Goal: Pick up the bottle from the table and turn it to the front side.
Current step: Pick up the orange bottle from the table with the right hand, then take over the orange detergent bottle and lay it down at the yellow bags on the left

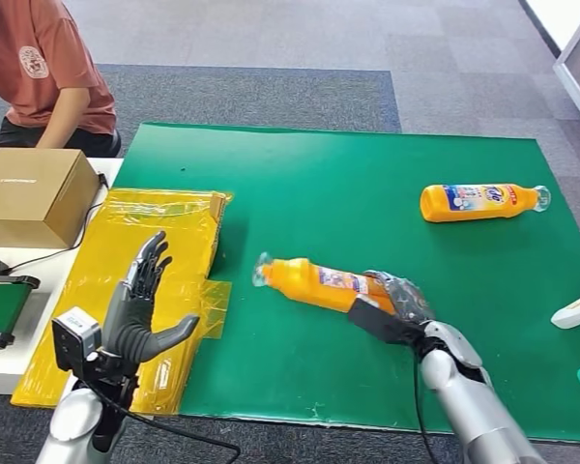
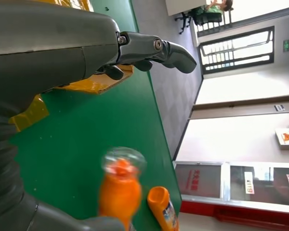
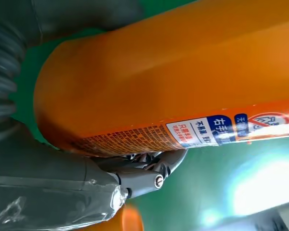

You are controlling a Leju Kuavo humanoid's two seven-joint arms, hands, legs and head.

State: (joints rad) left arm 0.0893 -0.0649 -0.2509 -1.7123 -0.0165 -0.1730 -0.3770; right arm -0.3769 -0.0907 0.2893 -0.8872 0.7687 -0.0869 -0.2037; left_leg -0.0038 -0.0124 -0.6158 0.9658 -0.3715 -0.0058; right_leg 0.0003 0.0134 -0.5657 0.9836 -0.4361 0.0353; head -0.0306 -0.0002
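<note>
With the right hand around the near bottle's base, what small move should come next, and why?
Probably roll the wrist so the label faces front. The right hand grips the orange bottle at its base, and the left hand hovers open over the yellow bag.

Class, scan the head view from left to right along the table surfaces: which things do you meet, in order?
Cardboard box → left hand over the yellow plastic sheet → orange bottle held by the right hand → second orange bottle → white object at the edge.
</note>
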